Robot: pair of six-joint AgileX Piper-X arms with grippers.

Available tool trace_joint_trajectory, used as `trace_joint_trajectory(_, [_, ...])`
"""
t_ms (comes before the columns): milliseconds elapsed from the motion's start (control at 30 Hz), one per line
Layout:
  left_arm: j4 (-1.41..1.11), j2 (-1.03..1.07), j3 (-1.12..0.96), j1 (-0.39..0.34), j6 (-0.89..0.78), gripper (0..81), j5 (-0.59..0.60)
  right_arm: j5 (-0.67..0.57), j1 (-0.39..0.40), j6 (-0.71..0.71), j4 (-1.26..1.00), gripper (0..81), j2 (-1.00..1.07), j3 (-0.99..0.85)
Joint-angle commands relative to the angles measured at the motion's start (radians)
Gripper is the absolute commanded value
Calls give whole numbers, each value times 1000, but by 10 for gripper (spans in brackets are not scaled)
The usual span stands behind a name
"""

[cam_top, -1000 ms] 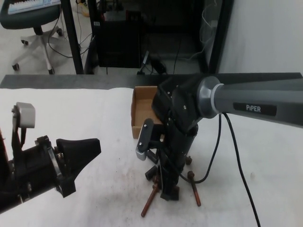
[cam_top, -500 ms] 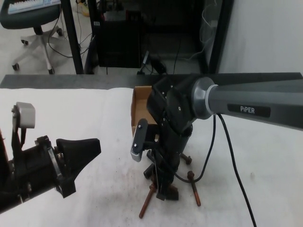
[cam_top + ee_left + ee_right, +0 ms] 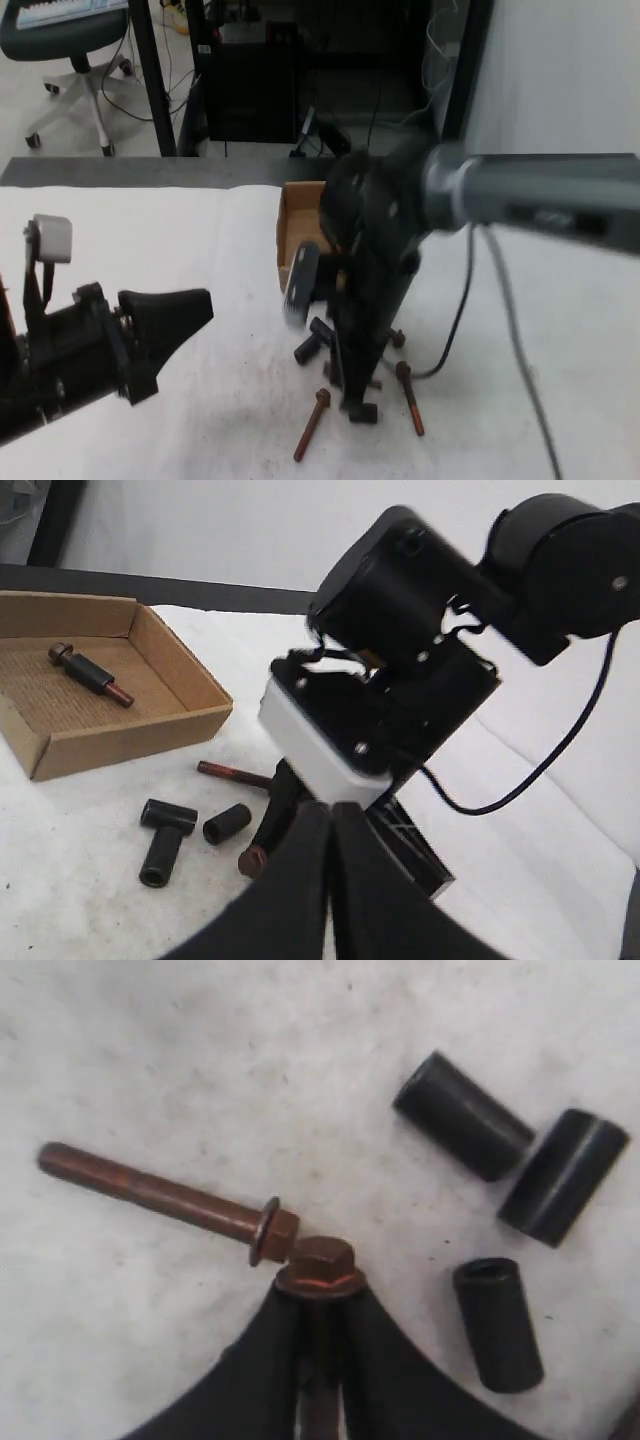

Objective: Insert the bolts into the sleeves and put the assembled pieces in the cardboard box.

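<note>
Inside the right end effector (image 3: 320, 1312) sits a bolt (image 3: 320, 1263).

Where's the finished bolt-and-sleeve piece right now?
In the left wrist view, the assembled piece lies inside the cardboard box, near the loose sleeves.

This is looking like a robotics lab or workroom. A white-covered table (image 3: 180, 240) is standing before a bare floor (image 3: 130, 140). A wheeled office chair (image 3: 60, 45) is sitting far left, cables (image 3: 128, 70) are trailing past a black frame post (image 3: 150, 80), and what may be an equipment rack (image 3: 250, 100) is standing behind.
</note>
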Motion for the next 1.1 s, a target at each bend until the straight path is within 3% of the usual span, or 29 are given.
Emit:
trace_joint_trajectory(0, [10,-28,-42,-3,-62,3,6,-149,-47,88,-11,8,-175,-8])
trace_joint_trajectory(200, [349,-43,-187,-34,17,3,1,-268,-145,224,-33,8,-399,-8])
trace_joint_trajectory(267, [545,-42,-256,-66,137,3,-56,-269,-170,224,-33,8,-461,-8])
trace_joint_trajectory(433, [1004,33,-413,-167,361,3,-361,-272,-213,224,-17,8,-593,-8])
trace_joint_trajectory(633, [1119,269,-606,-244,401,3,-393,-272,-242,249,43,8,-677,-7])
trace_joint_trajectory(800, [1227,508,-855,-313,504,123,-454,-258,-284,242,116,8,-694,-7])
trace_joint_trajectory(967, [1353,703,-1059,-353,584,323,-593,-258,-372,239,168,8,-694,-7])
trace_joint_trajectory(1067, [1381,783,-1122,-358,591,354,-632,-260,-427,239,184,8,-694,-7])
